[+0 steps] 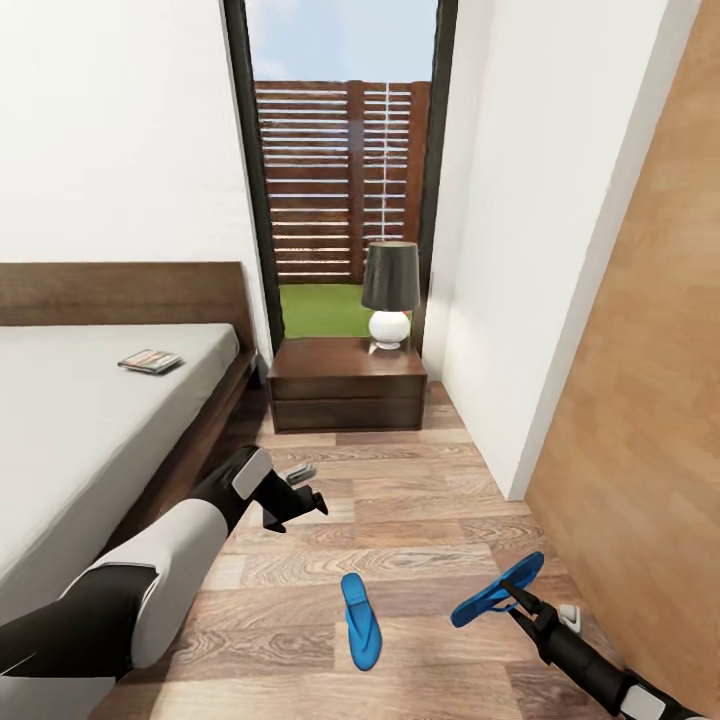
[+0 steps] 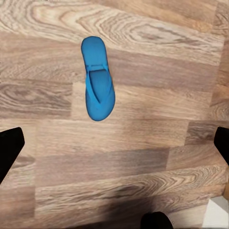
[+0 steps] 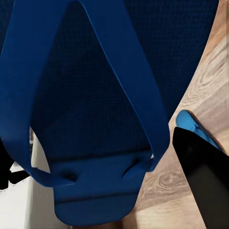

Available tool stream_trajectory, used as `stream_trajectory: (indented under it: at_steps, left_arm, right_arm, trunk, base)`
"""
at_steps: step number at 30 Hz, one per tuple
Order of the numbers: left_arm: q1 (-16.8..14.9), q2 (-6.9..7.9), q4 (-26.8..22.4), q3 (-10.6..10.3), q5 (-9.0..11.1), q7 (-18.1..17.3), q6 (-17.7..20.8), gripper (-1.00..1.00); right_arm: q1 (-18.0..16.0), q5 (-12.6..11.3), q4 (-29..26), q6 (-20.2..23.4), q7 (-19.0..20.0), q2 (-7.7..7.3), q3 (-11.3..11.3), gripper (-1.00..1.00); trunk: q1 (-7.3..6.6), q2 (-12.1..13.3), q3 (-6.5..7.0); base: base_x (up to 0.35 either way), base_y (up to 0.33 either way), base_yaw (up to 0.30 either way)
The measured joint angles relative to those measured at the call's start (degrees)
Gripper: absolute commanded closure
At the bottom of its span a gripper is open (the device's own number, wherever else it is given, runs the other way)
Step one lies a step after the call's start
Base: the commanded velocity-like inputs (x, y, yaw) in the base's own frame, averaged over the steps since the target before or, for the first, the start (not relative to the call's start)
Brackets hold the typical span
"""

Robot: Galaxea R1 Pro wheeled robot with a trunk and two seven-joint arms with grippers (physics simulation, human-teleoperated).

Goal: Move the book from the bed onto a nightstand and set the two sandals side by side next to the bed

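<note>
One blue sandal [image 1: 360,620] lies flat on the wood floor beside the bed [image 1: 90,420]; the left wrist view shows it [image 2: 98,81] from above. My left gripper [image 1: 300,495] hovers open over the floor just behind it, fingers [image 2: 9,148] wide apart with nothing between them. My right gripper [image 1: 515,598] is shut on the second sandal [image 1: 497,592], held tilted a little above the floor to the right of the first; its sole and straps [image 3: 95,95] loom close. The book [image 1: 150,361] rests on the grey mattress near the headboard. A nightstand [image 1: 347,385] stands beyond.
A dark-shaded lamp with a white base [image 1: 390,290] stands on the nightstand in front of a tall window. A white wall corner [image 1: 500,300] and a light-brown door [image 1: 650,380] close in the right side. The floor strip between bed and wall is narrow.
</note>
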Motion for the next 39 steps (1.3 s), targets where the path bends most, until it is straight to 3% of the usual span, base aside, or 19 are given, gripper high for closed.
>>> stream_trajectory:
  at_steps: [12,39]
  left_arm:
    - [0.02,0.30,0.13,-0.01,-0.06,0.12,-0.05,-1.00]
    - [0.10,0.34,0.15,-0.02,-0.13,0.34,-0.10,-1.00]
  right_arm:
    - [0.00,0.15,0.01,-0.03,0.23,0.01,0.04,1.00]
    - [-0.01,0.04,0.00,0.00,0.58,0.00,0.02,1.00]
  trunk:
    - [-0.01,0.00,0.00]
    - [0.00,0.00,0.00]
  base:
    - [0.041,0.187,-0.231]
    - [0.052,0.007,-0.223]
